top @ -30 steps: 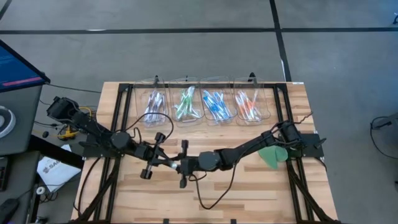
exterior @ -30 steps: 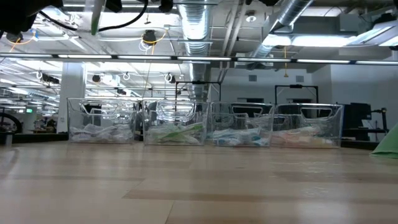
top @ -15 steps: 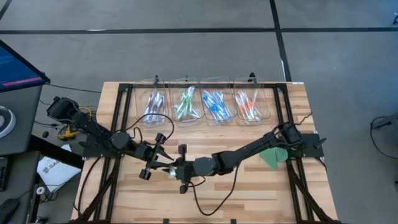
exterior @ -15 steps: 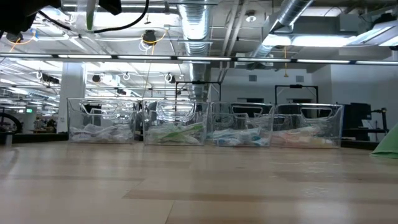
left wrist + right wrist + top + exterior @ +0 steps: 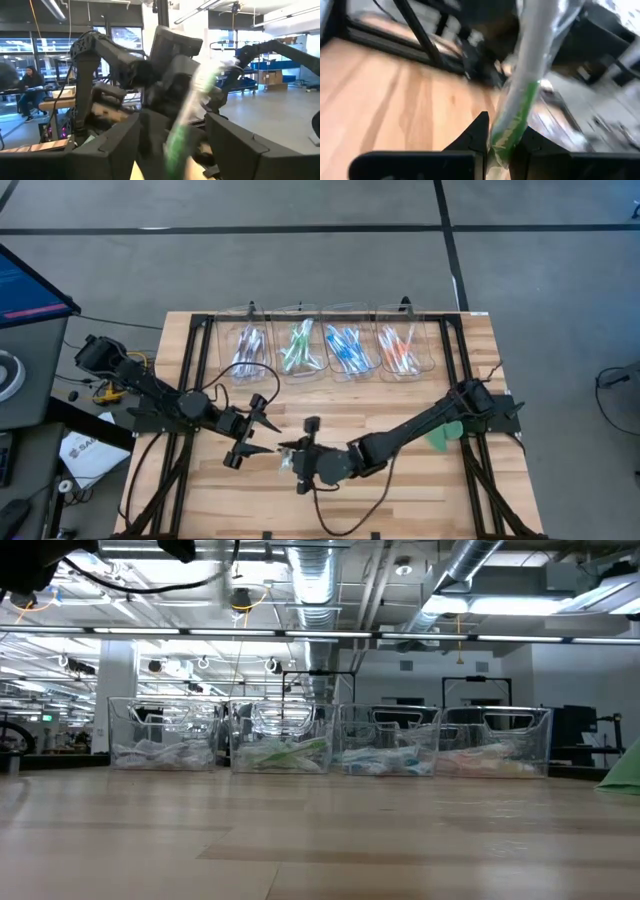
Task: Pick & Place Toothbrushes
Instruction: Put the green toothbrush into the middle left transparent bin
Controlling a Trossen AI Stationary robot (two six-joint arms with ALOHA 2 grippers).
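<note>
A toothbrush (image 5: 520,100), translucent white with a green stretch and a clear wrapper, is held above the table's near middle. My right gripper (image 5: 296,459) is shut on it. My left gripper (image 5: 268,436) stands open just left of it. In the left wrist view the toothbrush (image 5: 186,120) shows blurred ahead of the spread fingers (image 5: 112,150). More toothbrushes lie sorted by colour in clear bins (image 5: 298,346) at the far edge. My right gripper pinches the toothbrush between its two fingers (image 5: 476,134) at the green stretch (image 5: 512,131). The rest of the toothbrush reaches out past the fingertips. It is lifted clear of the table.
Several clear bins stand in a row along the far edge, holding purple (image 5: 247,348), green, blue (image 5: 346,348) and orange (image 5: 400,348) brushes. A green, pointed thing stands at the right under the right arm. Bare wood (image 5: 400,500) lies toward the near edge.
My left gripper has opened and let go of the toothbrush. My right gripper, shut on the toothbrush, has drawn it away from the left gripper. The green brush has left the top of the low view.
</note>
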